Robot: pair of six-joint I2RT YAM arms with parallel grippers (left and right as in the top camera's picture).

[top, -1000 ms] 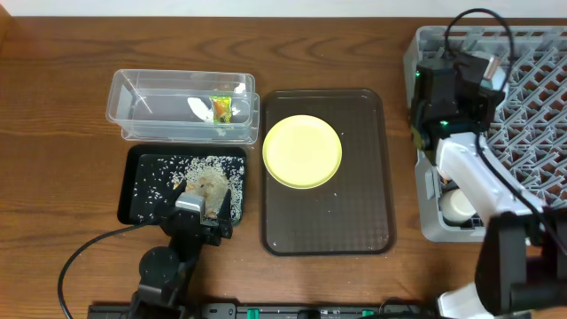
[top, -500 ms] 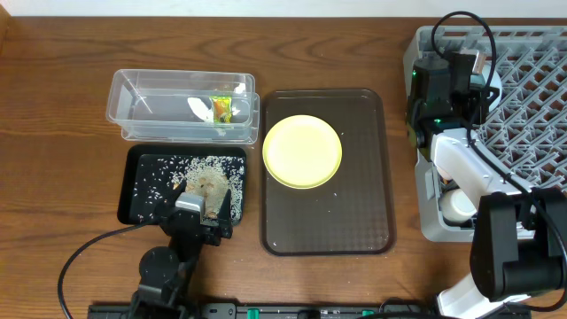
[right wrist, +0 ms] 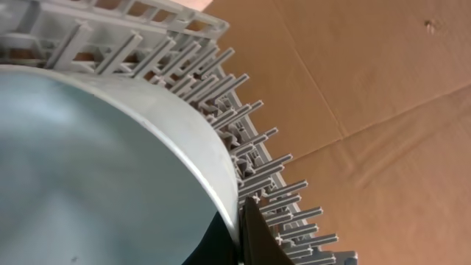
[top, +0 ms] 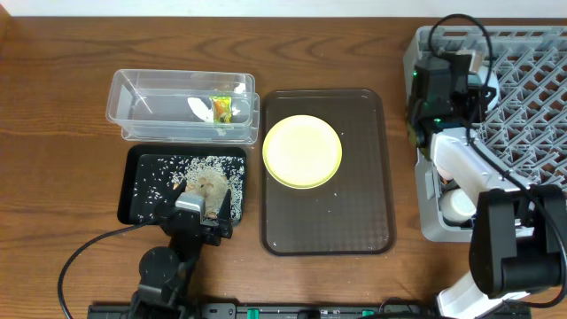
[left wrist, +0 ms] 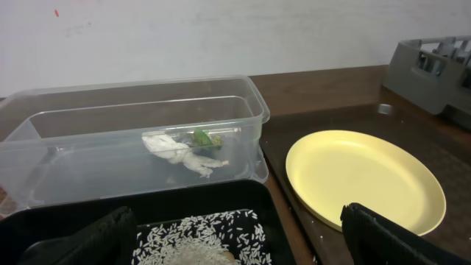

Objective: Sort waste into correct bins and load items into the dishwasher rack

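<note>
Your right gripper has edged left over the rack, right of the brown tray, pinching a pale-blue bowl by its rim. Left of that tray, wrapper and paper lie in the clear tub, rice in the black tray (sorted, I'd judge). The yellow plate on it is unloaded; your left gripper hangs spread wide.

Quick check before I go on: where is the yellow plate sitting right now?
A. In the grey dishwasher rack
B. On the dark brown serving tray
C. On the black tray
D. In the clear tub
B: the overhead view shows the yellow plate lying flat on the dark brown serving tray, in its upper left part.
</note>
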